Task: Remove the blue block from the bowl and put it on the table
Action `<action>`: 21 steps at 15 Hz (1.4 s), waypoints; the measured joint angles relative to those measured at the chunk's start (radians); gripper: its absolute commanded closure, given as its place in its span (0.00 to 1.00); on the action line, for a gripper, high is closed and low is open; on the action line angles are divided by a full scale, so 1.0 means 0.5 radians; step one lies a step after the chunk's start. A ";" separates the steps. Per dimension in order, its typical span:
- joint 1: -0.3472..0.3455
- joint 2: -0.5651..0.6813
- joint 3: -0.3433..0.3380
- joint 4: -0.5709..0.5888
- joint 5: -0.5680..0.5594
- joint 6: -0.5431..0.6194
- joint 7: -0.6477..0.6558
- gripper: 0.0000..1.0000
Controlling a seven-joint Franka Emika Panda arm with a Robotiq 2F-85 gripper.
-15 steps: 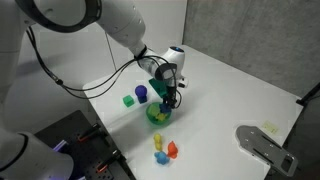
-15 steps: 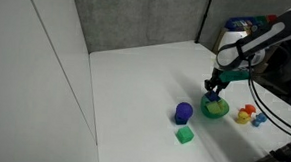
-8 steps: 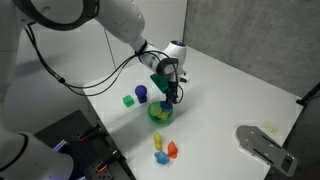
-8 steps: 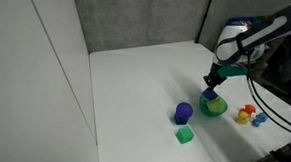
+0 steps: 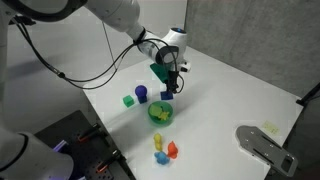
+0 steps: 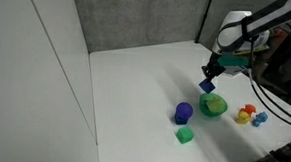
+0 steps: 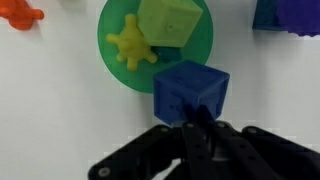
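My gripper [image 5: 167,88] is shut on the blue block [image 7: 190,92] and holds it in the air above the green bowl [image 5: 160,113]. The block also shows in both exterior views [image 5: 166,96] [image 6: 206,84]. In the wrist view the black fingers [image 7: 196,130] clamp the block's near side, just off the bowl's rim [image 7: 114,68]. The bowl [image 6: 215,107] holds a yellow-green cube [image 7: 169,22] and a yellow jack-shaped toy [image 7: 131,45]. The white table [image 5: 220,110] lies below.
A purple ball on a blue base and a green cube [image 5: 128,100] [image 6: 185,136] stand beside the bowl. A cluster of yellow, orange and blue toys [image 5: 164,151] [image 6: 248,114] lies near the table edge. A grey device [image 5: 262,146] sits at one corner.
The gripper has risen out of the bowl with the blue block held in it and now hangs clearly above the bowl.
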 measured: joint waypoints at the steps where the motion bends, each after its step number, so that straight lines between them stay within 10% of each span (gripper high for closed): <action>1: 0.001 -0.005 -0.011 0.019 -0.003 -0.002 0.003 0.96; 21: 0.001 0.100 -0.548 -0.190 -0.703 -0.063 0.298 0.96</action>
